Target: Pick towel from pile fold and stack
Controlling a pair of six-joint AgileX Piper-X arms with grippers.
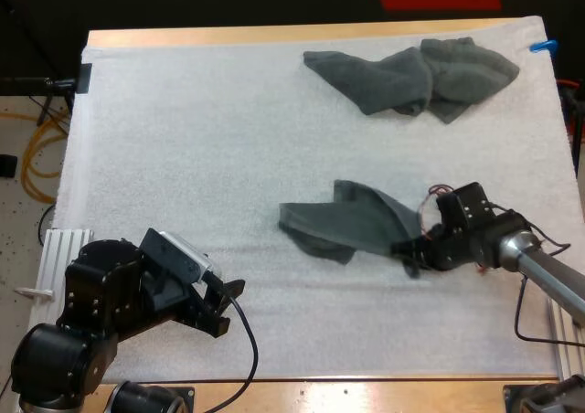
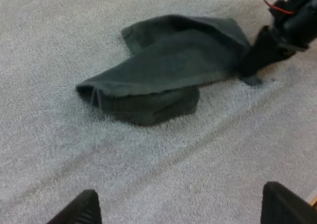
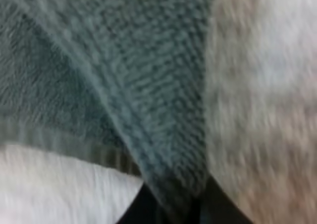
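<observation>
My right gripper is clamping the right-hand end of a dark grey-green towel. My right wrist view is showing its black fingers pressing in on the ribbed cloth from both sides, with the fabric bunching into the narrow space between them. From that pinched end the towel is spreading away toward my left, lying low on the white mat near the middle of the table. It is partly doubled over itself, with an upper layer draping across a thicker fold at the end farthest from the grip. My left gripper is hovering over bare mat on the near left side, well apart from the towel. Its two fingertips are standing wide apart and touching nothing as it is facing the towel's folded end. At the far right of the mat, a crumpled pile of towels in the same colour is lying well apart from both grippers.
</observation>
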